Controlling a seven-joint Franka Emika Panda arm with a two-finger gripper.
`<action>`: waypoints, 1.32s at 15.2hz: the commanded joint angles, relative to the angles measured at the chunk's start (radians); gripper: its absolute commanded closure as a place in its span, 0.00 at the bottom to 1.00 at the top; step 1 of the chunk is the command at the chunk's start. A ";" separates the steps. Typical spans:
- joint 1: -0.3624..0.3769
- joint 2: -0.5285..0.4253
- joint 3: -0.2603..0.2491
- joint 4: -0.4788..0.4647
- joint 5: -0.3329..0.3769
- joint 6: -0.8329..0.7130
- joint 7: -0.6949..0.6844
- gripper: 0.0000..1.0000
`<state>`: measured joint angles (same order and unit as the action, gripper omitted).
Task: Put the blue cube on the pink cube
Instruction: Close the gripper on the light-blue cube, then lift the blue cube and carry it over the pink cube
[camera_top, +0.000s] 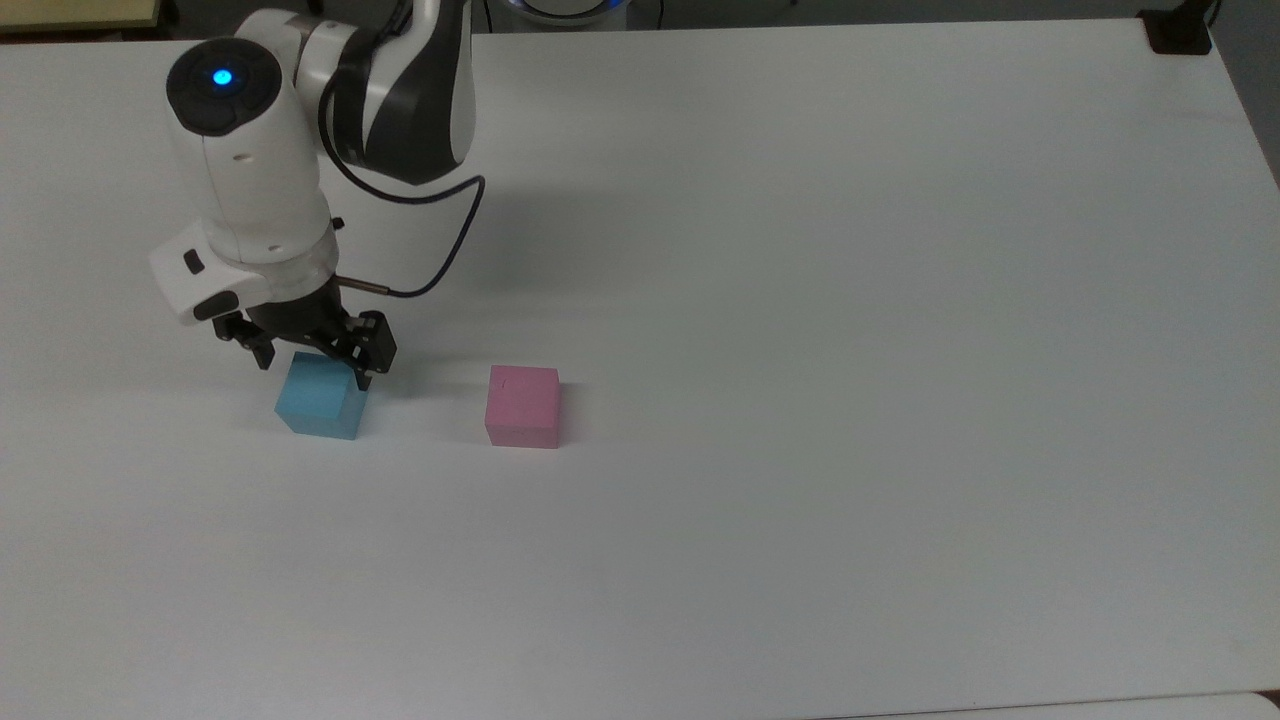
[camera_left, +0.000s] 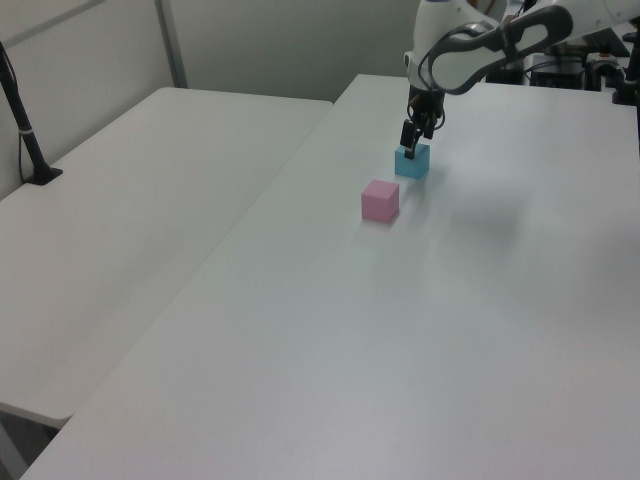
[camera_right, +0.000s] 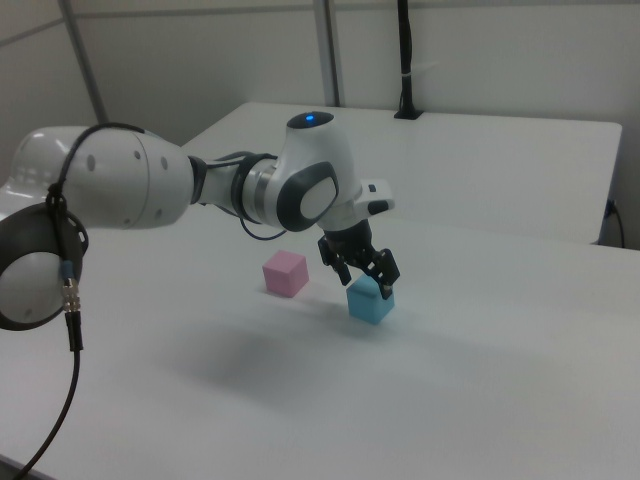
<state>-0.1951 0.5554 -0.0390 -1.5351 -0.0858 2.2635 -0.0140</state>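
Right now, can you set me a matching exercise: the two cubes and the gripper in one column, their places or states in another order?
1. blue cube
2. pink cube
3. gripper

A. open, fingers either side of a cube's top
B. alone on the table, nothing on it
C. on the table beneath the gripper

Pairs: 1-C, 2-B, 3-A

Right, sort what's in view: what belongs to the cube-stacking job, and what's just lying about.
Belongs to the job:
- blue cube, on the table
- pink cube, apart from it
- gripper, jaws open over the blue cube

Just about:
- black post on the neighbouring table
- white table itself
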 joint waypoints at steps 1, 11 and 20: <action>0.006 0.037 -0.004 0.015 -0.055 0.051 0.074 0.08; 0.086 -0.092 0.013 0.006 -0.020 -0.076 0.100 0.72; 0.240 -0.092 0.013 0.004 -0.011 -0.110 0.239 0.45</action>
<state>0.0238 0.4751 -0.0146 -1.5094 -0.1083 2.1562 0.2085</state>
